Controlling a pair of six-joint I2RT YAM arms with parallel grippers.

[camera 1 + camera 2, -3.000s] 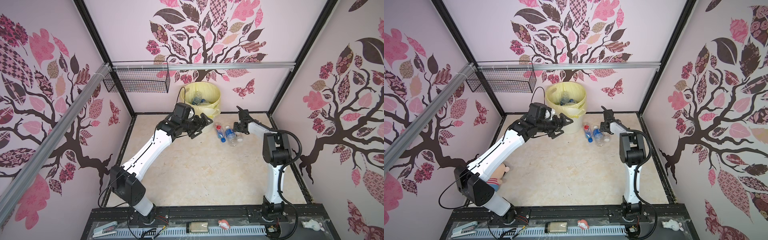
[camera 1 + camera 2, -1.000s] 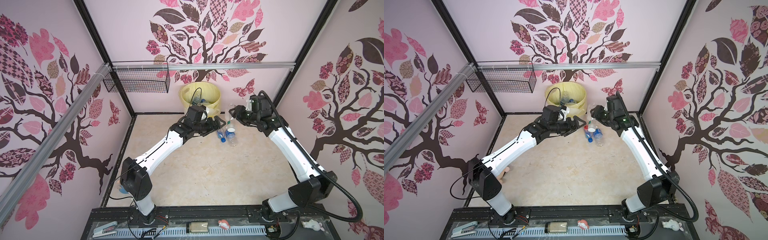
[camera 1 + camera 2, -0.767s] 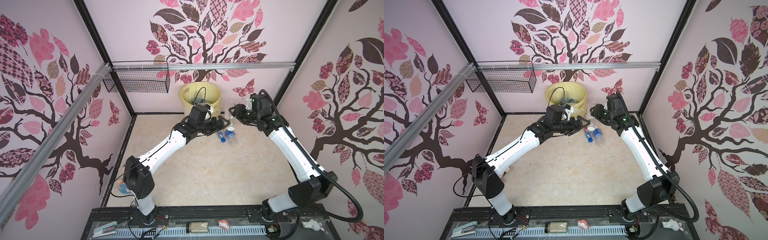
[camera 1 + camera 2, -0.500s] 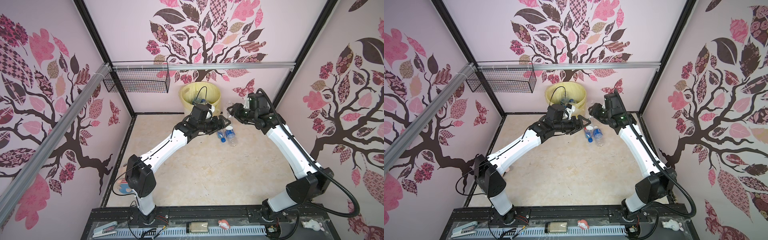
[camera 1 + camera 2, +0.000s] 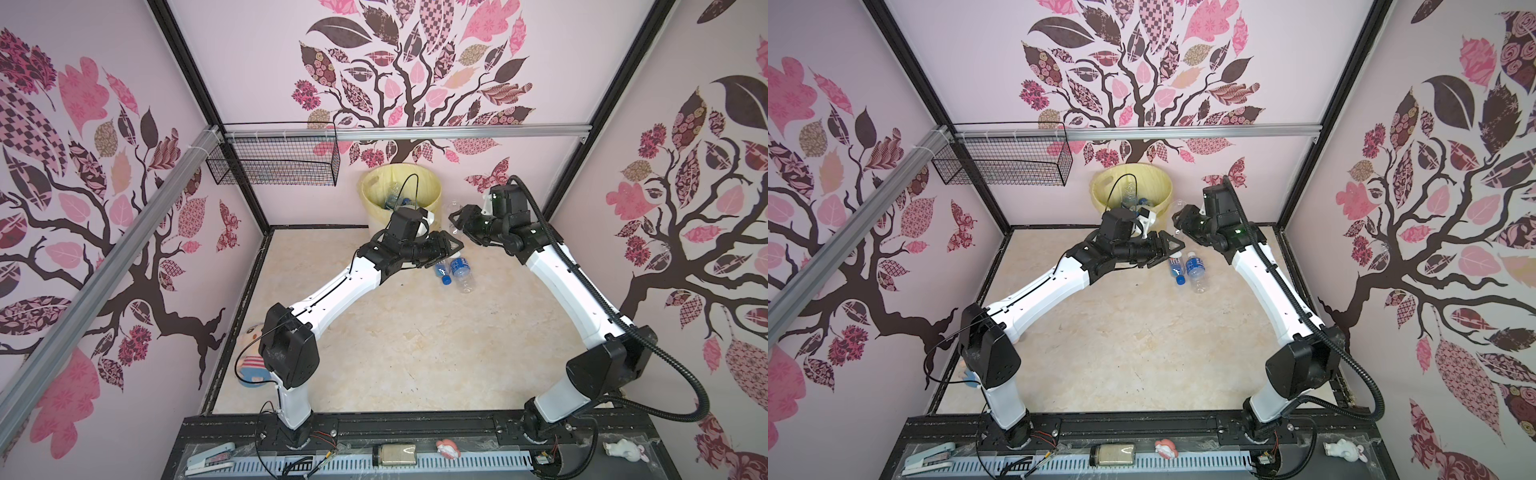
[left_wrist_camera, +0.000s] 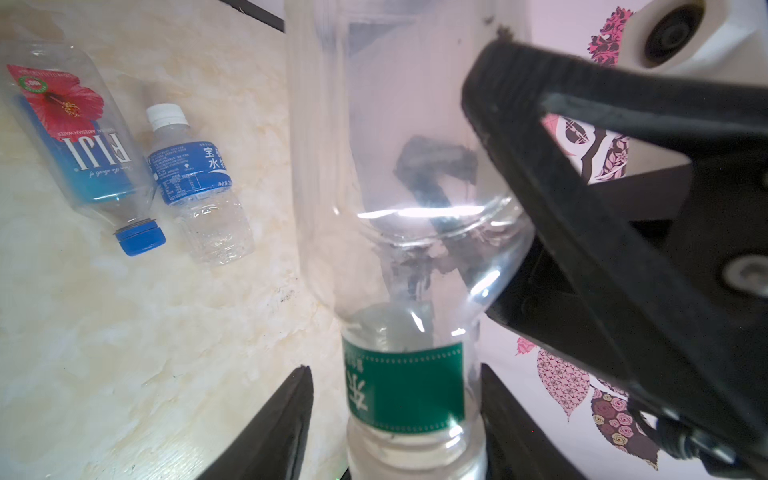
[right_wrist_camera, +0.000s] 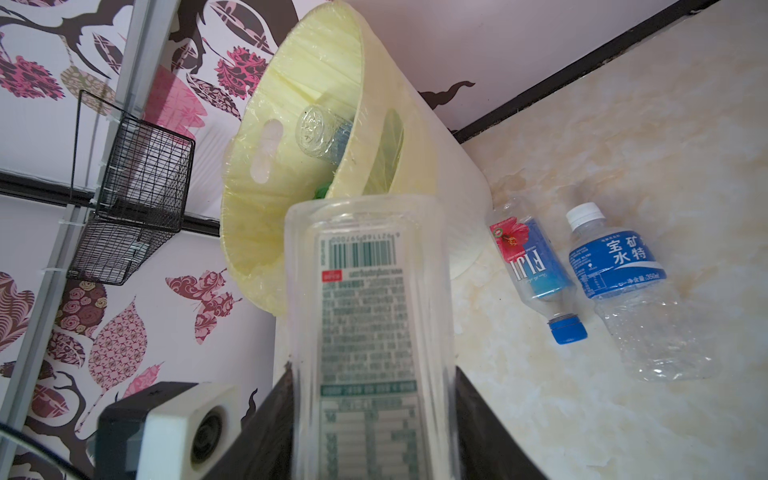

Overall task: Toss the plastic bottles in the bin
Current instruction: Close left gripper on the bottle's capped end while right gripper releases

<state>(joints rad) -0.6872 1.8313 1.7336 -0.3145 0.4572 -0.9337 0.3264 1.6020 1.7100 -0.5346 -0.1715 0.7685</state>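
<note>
A clear plastic bottle with a green label [image 7: 365, 311] hangs in the air just right of the bin [image 5: 376, 191], with my right gripper [image 7: 370, 395] shut on its body. My left gripper [image 6: 395, 415] reaches its neck end [image 6: 403, 386]. One finger [image 6: 494, 415] touches it and the other stands a little apart, so this gripper is open. In both top views the two grippers [image 5: 455, 245] [image 5: 1177, 218] meet there. A Fiji bottle [image 5: 441, 270] and a blue-labelled bottle [image 5: 459, 268] lie on the floor below. More bottles [image 5: 392, 201] lie inside the bin.
A black wire basket [image 5: 274, 166] hangs on the back wall left of the bin. A plush toy [image 5: 249, 357] lies by the left arm's base. Dark frame posts and patterned walls close in the floor [image 5: 415, 340].
My left gripper has slid right to the bottle that the right gripper holds up, and its jaws have narrowed round the neck. The right arm has edged slightly left.
</note>
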